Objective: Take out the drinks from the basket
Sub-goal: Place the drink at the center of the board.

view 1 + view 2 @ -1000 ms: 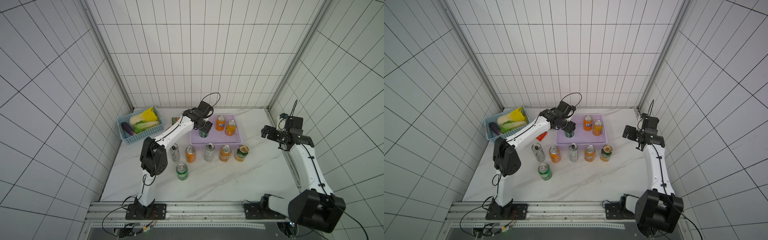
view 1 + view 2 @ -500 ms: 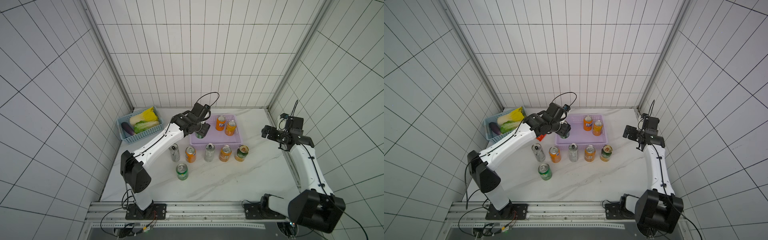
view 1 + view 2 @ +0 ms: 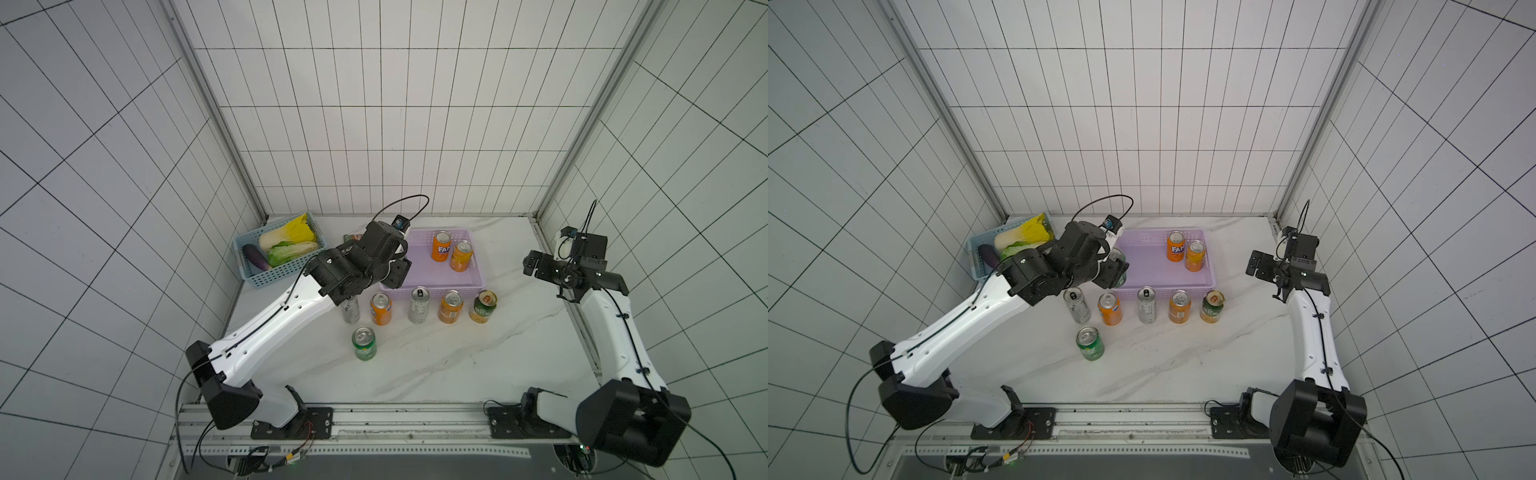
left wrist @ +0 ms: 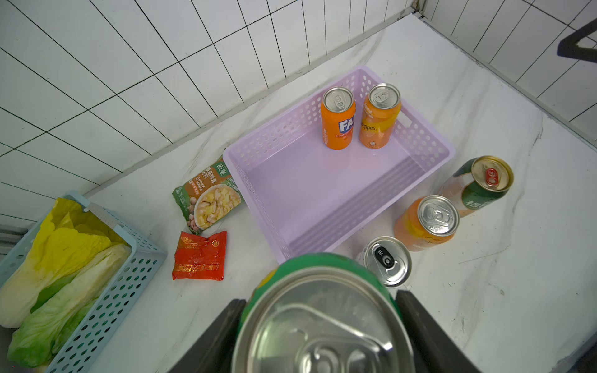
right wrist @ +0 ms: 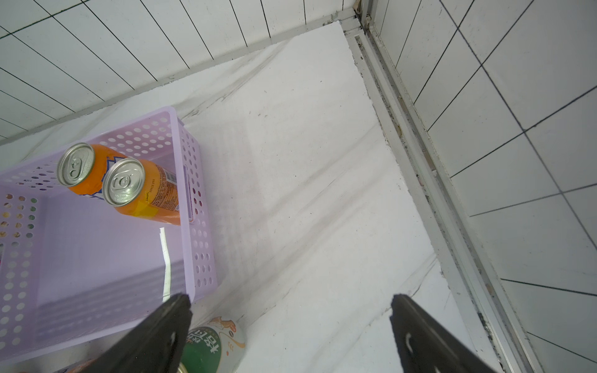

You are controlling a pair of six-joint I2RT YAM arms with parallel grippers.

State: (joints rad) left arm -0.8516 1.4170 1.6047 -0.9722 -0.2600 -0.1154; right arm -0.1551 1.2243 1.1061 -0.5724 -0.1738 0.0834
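Left wrist view: left gripper (image 4: pixel 318 306) clamped on green can (image 4: pixel 319 332) at the near left corner of the lilac basket (image 4: pixel 429 142). Green packet (image 4: pixel 210 197) and red packet (image 4: pixel 200 256) lie beside the basket, mostly hidden by the left arm (image 3: pixel 291 316) in both top views. Orange cans (image 4: pixel 337 119) stand in the basket's far right corner. Row of cans (image 3: pixel 419 305) lines its front on the tabletop (image 3: pixel 415 374). Right gripper (image 5: pixel 289 302) gapes wide, empty.
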